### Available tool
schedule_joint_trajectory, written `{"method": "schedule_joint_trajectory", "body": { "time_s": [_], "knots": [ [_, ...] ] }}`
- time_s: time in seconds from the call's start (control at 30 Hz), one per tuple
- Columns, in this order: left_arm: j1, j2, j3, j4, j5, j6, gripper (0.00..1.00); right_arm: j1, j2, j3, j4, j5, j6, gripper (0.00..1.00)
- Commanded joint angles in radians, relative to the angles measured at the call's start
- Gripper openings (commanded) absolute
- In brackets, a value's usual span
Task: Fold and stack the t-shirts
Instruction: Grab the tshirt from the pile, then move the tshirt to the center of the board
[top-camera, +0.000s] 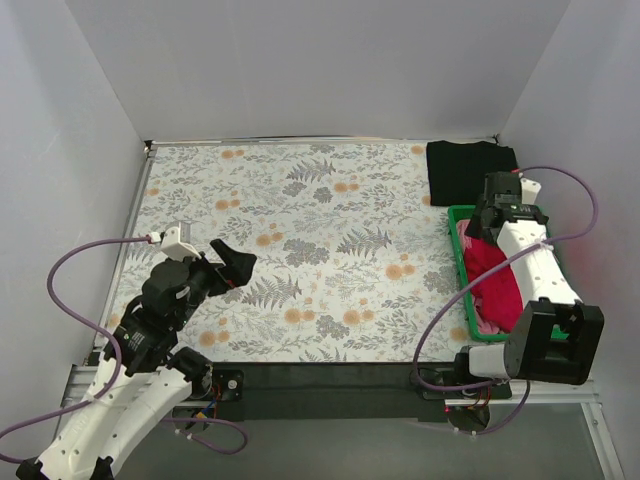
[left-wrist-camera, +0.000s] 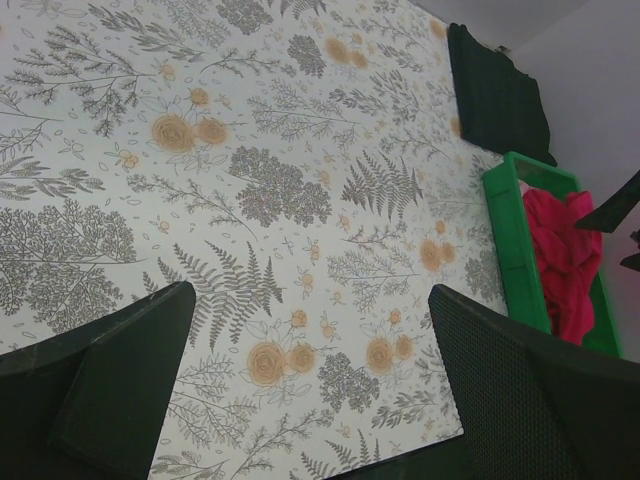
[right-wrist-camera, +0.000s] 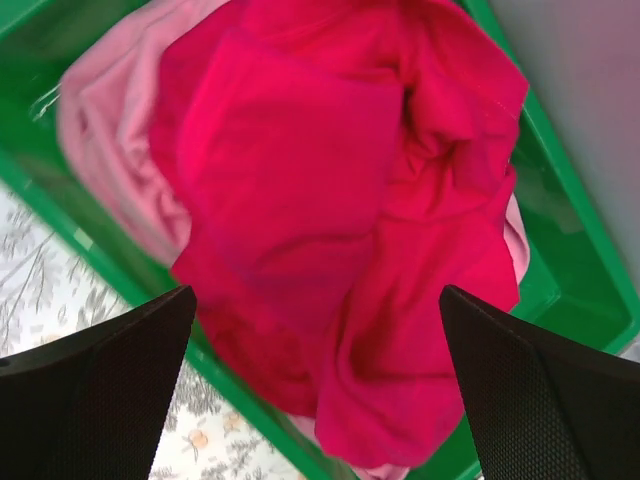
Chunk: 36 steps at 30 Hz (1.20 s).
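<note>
A folded black t-shirt (top-camera: 470, 172) lies at the back right of the floral tablecloth; it also shows in the left wrist view (left-wrist-camera: 497, 95). A crumpled crimson t-shirt (top-camera: 495, 280) fills the green bin (top-camera: 462, 270), on top of pink t-shirts (top-camera: 490, 325). In the right wrist view the crimson t-shirt (right-wrist-camera: 330, 200) lies over pink cloth (right-wrist-camera: 110, 130) inside the bin (right-wrist-camera: 570, 250). My right gripper (top-camera: 497, 212) hangs open just above the crimson t-shirt (right-wrist-camera: 318, 300), holding nothing. My left gripper (top-camera: 232, 262) is open and empty above the tablecloth's near left (left-wrist-camera: 310, 295).
The floral tablecloth (top-camera: 300, 220) covers the table between white walls. The bin stands along its right edge, and shows in the left wrist view (left-wrist-camera: 505, 240) with the crimson t-shirt (left-wrist-camera: 560, 255) in it. Purple cables loop from both arms.
</note>
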Motion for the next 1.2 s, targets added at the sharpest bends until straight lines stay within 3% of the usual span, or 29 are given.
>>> {"method": "schedule_joint_trajectory", "body": {
  "time_s": [0.0, 0.13, 0.23, 0.27, 0.3, 0.33, 0.37, 0.53, 0.67, 0.7, 0.8, 0.97, 1.17],
  "knots": [
    [0.006, 0.018, 0.023, -0.002, 0.023, -0.004, 0.97, -0.124, 0.036, 0.034, 0.125, -0.075, 0.029, 0.96],
    [0.004, 0.032, 0.030, 0.006, 0.033, -0.001, 0.93, -0.186, 0.096, -0.009, 0.197, -0.211, 0.049, 0.84],
    [0.006, 0.052, 0.050, 0.007, 0.029, 0.008, 0.91, -0.192, 0.108, -0.018, 0.223, -0.298, 0.038, 0.59],
    [0.004, 0.059, 0.059, 0.010, 0.026, 0.010, 0.91, -0.191, 0.100, -0.027, 0.226, -0.312, 0.038, 0.33],
    [0.006, 0.064, 0.062, 0.015, 0.021, 0.016, 0.90, -0.191, 0.091, -0.032, 0.228, -0.337, 0.035, 0.17],
    [0.006, 0.070, 0.065, 0.021, 0.019, 0.022, 0.89, -0.189, 0.061, -0.038, 0.230, -0.352, 0.028, 0.05],
    [0.004, 0.076, 0.069, 0.038, 0.021, 0.027, 0.88, -0.185, 0.041, -0.041, 0.228, -0.364, 0.020, 0.01],
    [0.006, 0.151, 0.099, 0.081, 0.036, 0.050, 0.86, -0.099, -0.116, 0.029, 0.211, -0.489, -0.006, 0.01],
    [0.006, 0.214, 0.131, 0.093, 0.026, 0.047, 0.86, 0.181, -0.119, 0.210, 0.225, -0.542, -0.046, 0.01],
    [0.004, 0.222, 0.143, 0.096, 0.029, 0.048, 0.86, 0.224, -0.111, 0.244, 0.277, -0.628, -0.052, 0.01],
    [0.004, 0.233, 0.155, 0.101, 0.027, 0.058, 0.86, 0.343, -0.061, 0.379, 0.404, -0.860, -0.034, 0.01],
    [0.004, 0.208, 0.183, 0.079, 0.026, 0.062, 0.86, 0.524, 0.105, 0.719, 0.444, -0.981, -0.021, 0.01],
    [0.004, 0.170, 0.192, 0.033, 0.010, 0.045, 0.86, 0.556, 0.232, 0.942, 0.602, -1.151, 0.086, 0.01]
  ]
}}
